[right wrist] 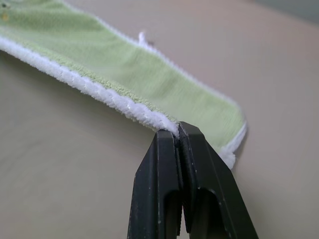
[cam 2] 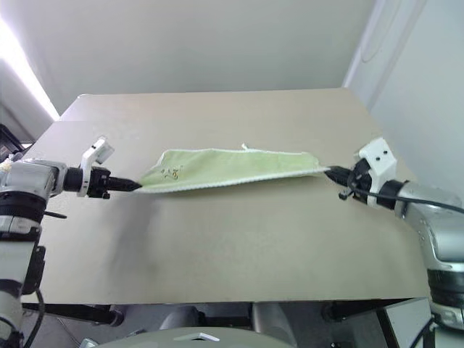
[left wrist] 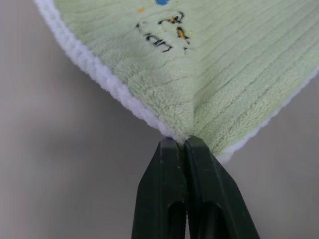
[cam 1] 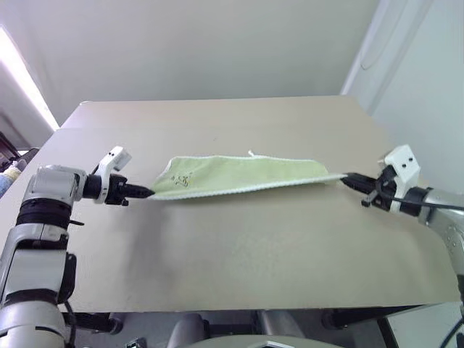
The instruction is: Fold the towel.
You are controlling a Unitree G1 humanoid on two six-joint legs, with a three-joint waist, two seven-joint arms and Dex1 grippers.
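Note:
The towel (cam 1: 243, 175) is a light-green terry cloth with white edging, stretched taut between my two grippers just above the beige table (cam 1: 239, 254). Its far edge sags toward the tabletop, where a small white loop tag (cam 1: 251, 154) sticks up. A dark printed motif (left wrist: 167, 35) sits near the left end. My left gripper (cam 1: 148, 193) is shut on the towel's left corner (left wrist: 174, 135). My right gripper (cam 1: 346, 176) is shut on the right corner (right wrist: 167, 125), its black fingers (right wrist: 192, 164) pressed together over the white hem.
The table's front edge (cam 1: 239, 308) runs below the arms, and its far edge (cam 1: 217, 101) meets a pale wall. A white wall panel (cam 1: 428, 87) stands close to the table's right side. Bare tabletop spreads on all sides of the towel.

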